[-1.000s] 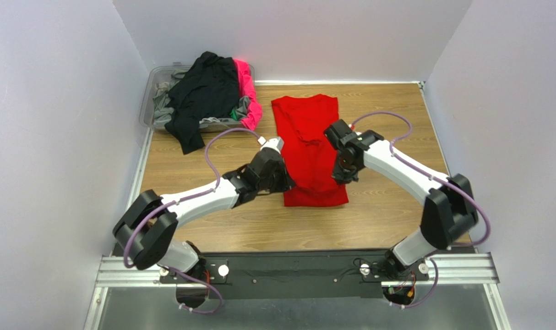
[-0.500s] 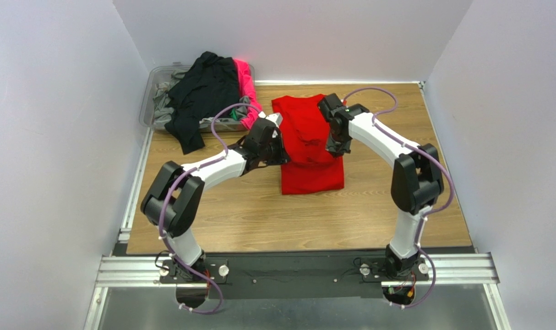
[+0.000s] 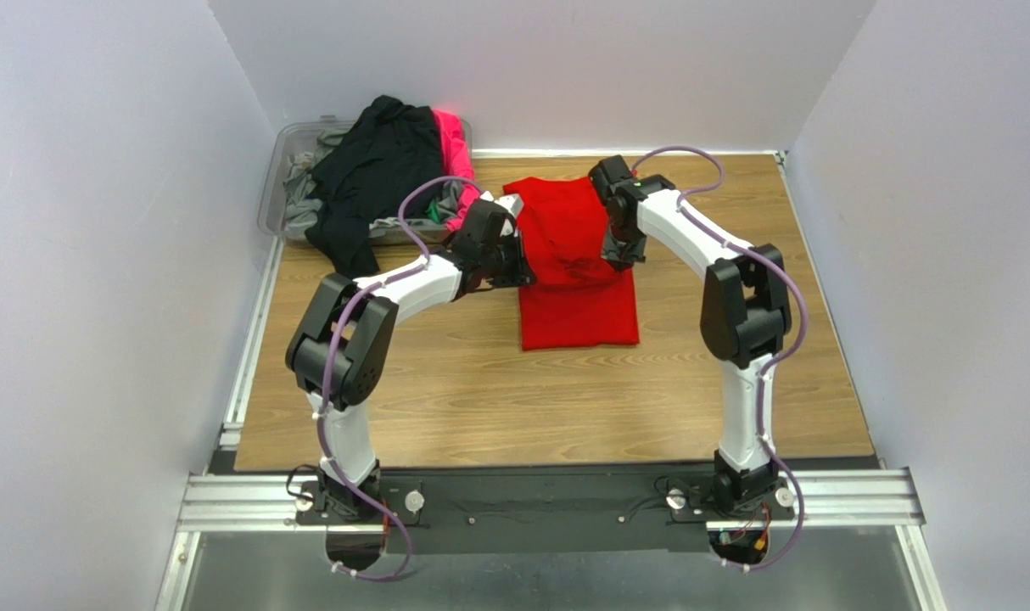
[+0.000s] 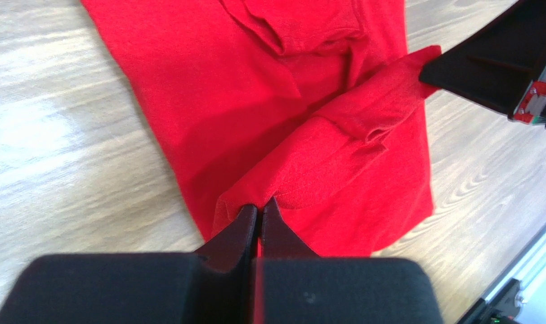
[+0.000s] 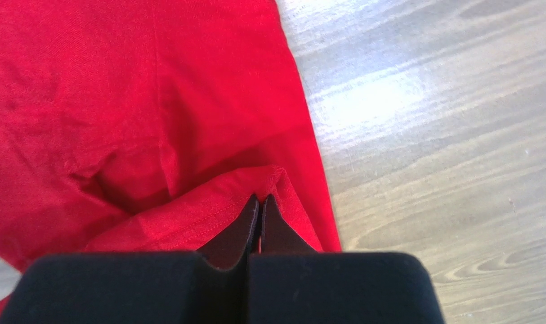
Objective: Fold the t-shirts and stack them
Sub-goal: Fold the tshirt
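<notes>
**1. Material.** The red t-shirt [image 3: 579, 312] is thin, soft cloth w/ no stiffness. Expect it to be light and limp, to sag between grip pts, and to drag slightly on the wooden table [image 3: 482, 395] (that friction should help the lower layer stay put). It is not fragile. It is not slippery either, but a shallow pinch on one layer may creep out.

**2. Location.** The shirt lies lengthwise toward the far side of the table. It is just right of the clear bin [image 3: 278, 172] holding the other t-shirts [image 3: 380, 159] (black, pink, grey, green; the black one hangs over the near rim).

**3. Grip pts.** Take hold at the two corners of one edge, w/ the hem well inside the pinch. The present arrangement matches this:
- The left gripper [image 4: 259, 210] is clamped tight on a cloth corner at the shirt's left side.
- The right gripper [image 5: 259, 202] is clamped likewise on the right-side corner, w/ hem stitching visible at its tips.
- The held edge runs as a raised band between the two, above the flat lower layer.

**4. Arm pose.** Both arms are extended far fwd w/ elbows high and wrists turned inward over the shirt, approx. mirror-image. Each gripper sits at its own edge, w/ the shirt's width between them.
</notes>
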